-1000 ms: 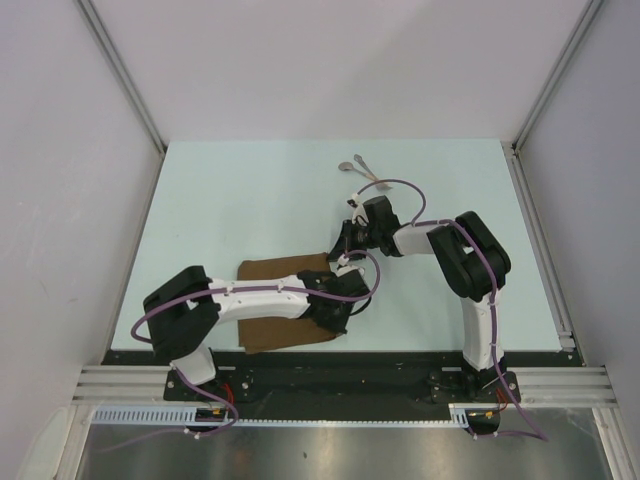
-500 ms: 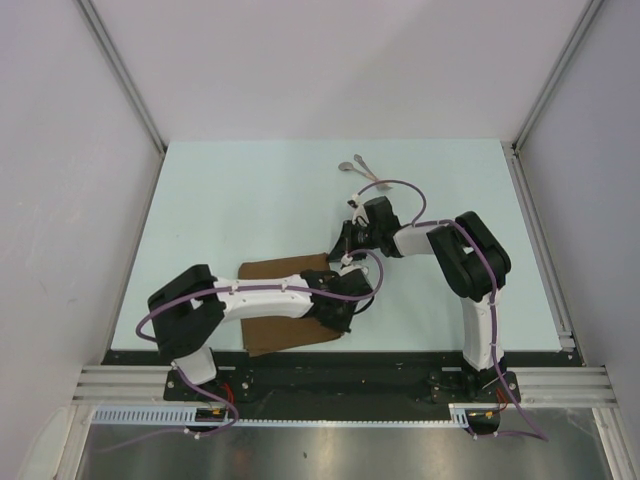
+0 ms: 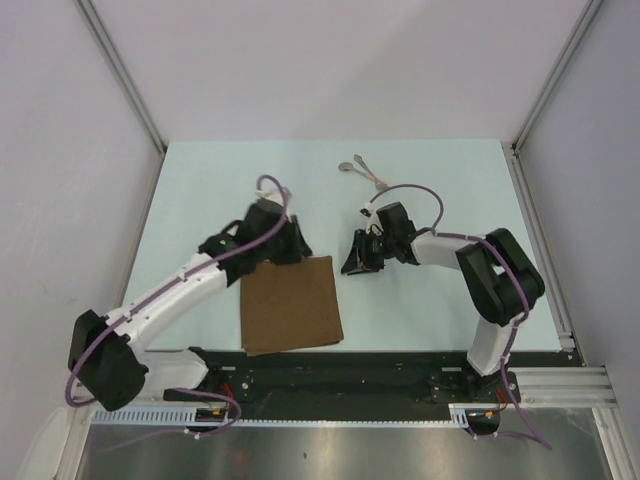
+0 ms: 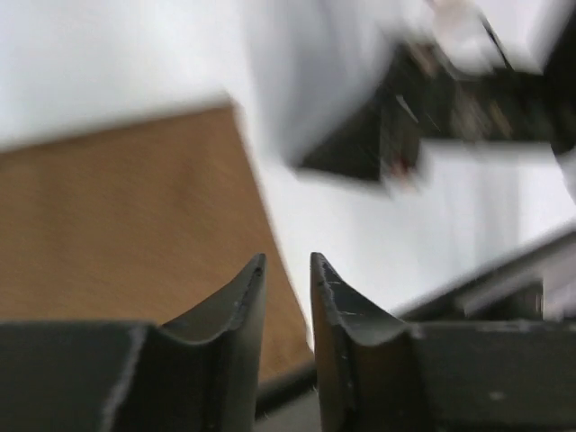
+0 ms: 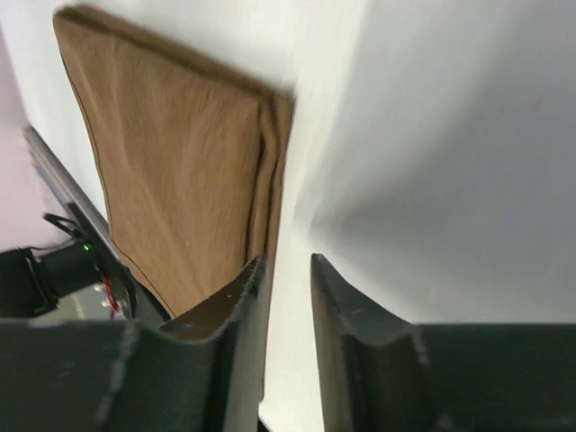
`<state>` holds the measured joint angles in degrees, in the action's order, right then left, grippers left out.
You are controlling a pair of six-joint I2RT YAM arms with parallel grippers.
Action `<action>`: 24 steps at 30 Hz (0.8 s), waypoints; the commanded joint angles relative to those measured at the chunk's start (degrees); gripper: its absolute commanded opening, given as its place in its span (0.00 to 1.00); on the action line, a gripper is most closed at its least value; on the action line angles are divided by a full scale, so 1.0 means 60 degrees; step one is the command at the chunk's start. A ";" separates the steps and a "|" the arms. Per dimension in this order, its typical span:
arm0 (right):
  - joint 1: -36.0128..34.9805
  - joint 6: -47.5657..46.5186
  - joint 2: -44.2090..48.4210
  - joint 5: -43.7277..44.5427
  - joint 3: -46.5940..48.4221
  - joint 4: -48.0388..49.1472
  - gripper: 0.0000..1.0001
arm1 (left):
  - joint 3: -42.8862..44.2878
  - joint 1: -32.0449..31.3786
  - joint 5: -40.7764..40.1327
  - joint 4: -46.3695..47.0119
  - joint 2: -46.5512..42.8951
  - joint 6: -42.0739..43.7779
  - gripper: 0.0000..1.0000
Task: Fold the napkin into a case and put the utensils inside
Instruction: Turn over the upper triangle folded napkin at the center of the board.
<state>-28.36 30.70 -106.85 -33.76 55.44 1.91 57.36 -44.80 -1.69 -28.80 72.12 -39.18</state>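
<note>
The brown napkin (image 3: 290, 305) lies folded into a flat rectangle near the front edge of the table (image 3: 200, 190), a little left of centre, and its right edge shows stacked layers in the right wrist view. The left gripper (image 4: 286, 268) hangs by the napkin's far edge, its jaws a narrow gap apart with nothing between them. The right gripper (image 5: 286, 266) sits just right of the napkin's far right corner, likewise slightly parted and empty. The two utensils (image 3: 362, 170) lie together on the far part of the table, well apart from the napkin and both grippers.
</note>
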 commanded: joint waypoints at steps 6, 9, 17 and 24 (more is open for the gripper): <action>-0.2624 -0.0402 0.2471 0.0779 -0.0391 -0.1916 0.34 | -0.0757 0.4900 0.2669 0.1488 0.1499 0.0670 0.13; -0.3475 0.0097 0.2558 0.0603 -0.0902 -0.1214 0.28 | -0.0610 0.5488 0.2466 0.1547 0.2101 0.0758 0.09; -0.3755 0.0582 0.2267 0.0690 -0.2091 -0.0044 0.15 | -0.1561 0.5811 0.2405 0.2248 0.2088 0.0480 0.08; -0.3082 0.0494 0.1651 0.0881 -0.2677 0.0398 0.13 | -0.2133 0.5782 0.2392 0.2396 0.1897 0.0349 0.09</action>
<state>-48.80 33.65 -95.53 -30.55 40.77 0.47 46.37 -10.35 11.49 -17.65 86.15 -36.10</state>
